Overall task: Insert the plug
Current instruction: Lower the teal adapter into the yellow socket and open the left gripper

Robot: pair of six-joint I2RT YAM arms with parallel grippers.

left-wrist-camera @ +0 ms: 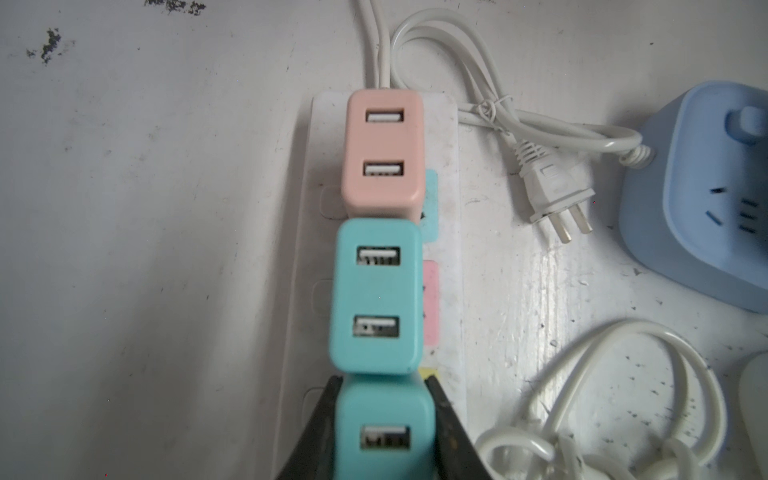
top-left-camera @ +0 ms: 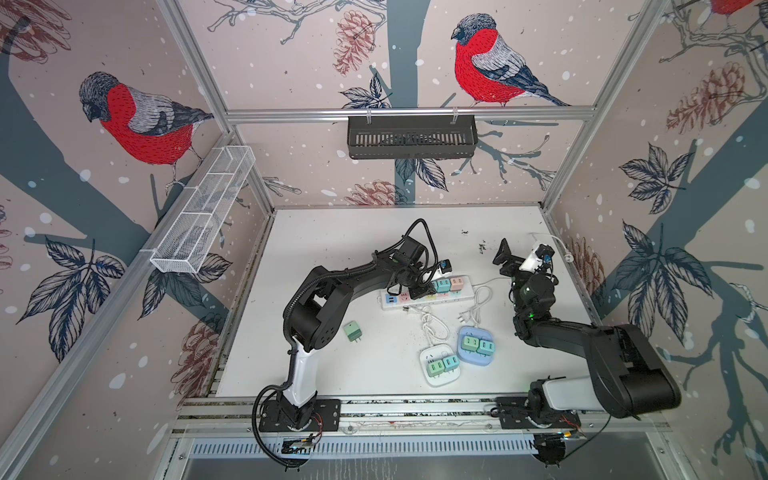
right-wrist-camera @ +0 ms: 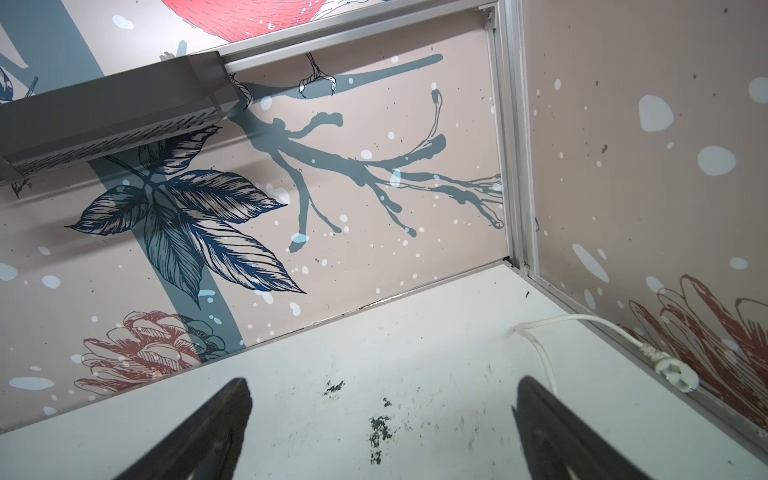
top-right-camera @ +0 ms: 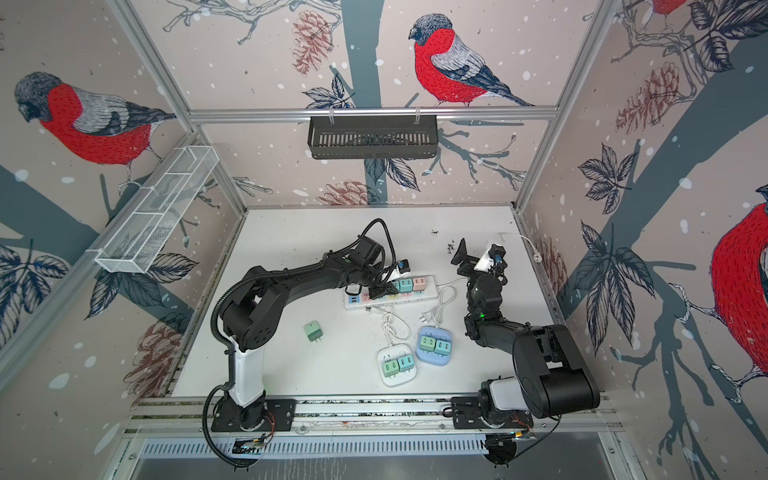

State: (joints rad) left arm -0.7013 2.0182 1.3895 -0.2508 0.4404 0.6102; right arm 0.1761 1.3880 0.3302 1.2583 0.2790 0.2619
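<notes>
Two arms: both work over the white desk (top-left-camera: 332,257); the left one reaches in to the strip in the middle, and the right one is lifted toward the back right.
Left fingers: the left gripper (left-wrist-camera: 384,384) is clenched on a teal plug (left-wrist-camera: 384,432), with a black finger (left-wrist-camera: 324,419) pressed against each side of it.
Teal plug: it sits over the white power strip (left-wrist-camera: 446,249), USB face up, in line with a second teal adapter (left-wrist-camera: 376,297) and right up against it. From where I stand, I cannot tell whether its prongs are fully home.
Row on the strip: past the second teal adapter stands a pink adapter (left-wrist-camera: 382,158), nearest the end where the strip's cord leaves.
Right fingers: the right gripper (right-wrist-camera: 384,382) is released, its fingers spread wide above the scuffed desk and aimed at the back corner.
Green plug (top-left-camera: 353,331): it lies on the desk beside the left arm, well apart from the strip.
Socket blocks: a white block (top-left-camera: 437,380) and a blue block (top-left-camera: 478,360) sit just beside each other nearer the front, each carrying two adapters.
Cords: white cords (top-left-camera: 434,324) loop between the strip and the blocks; another corded plug (right-wrist-camera: 673,374) lies by the right wall.
</notes>
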